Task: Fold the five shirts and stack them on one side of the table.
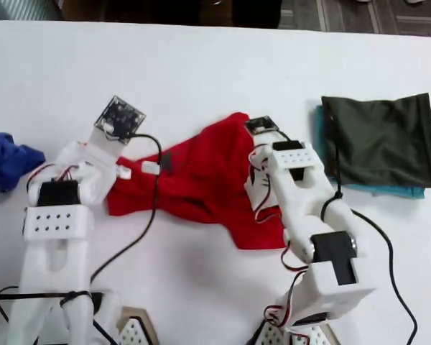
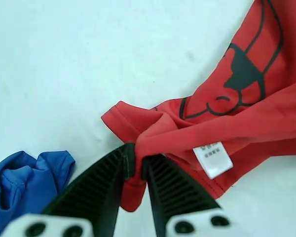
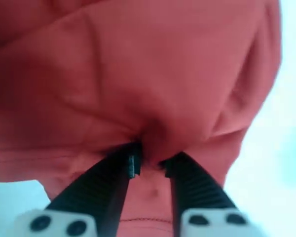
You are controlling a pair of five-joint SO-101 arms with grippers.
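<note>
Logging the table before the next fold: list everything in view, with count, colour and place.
red shirt: one, red with black print, unfolded, mid-table between the arms.
blue shirt: one, blue, crumpled at the table's edge on the left arm's side.
dark shirt: one, dark green, folded, on the right arm's side.
teal shirt: one, teal, folded under the dark shirt, edges showing.
table: one, white.
left arm: one, white, at the red shirt's end nearer the blue shirt.
right arm: one, white, over the red shirt's other end.
left fingers: black, shut on the red shirt's edge.
right fingers: black, shut on a red shirt fold.
</note>
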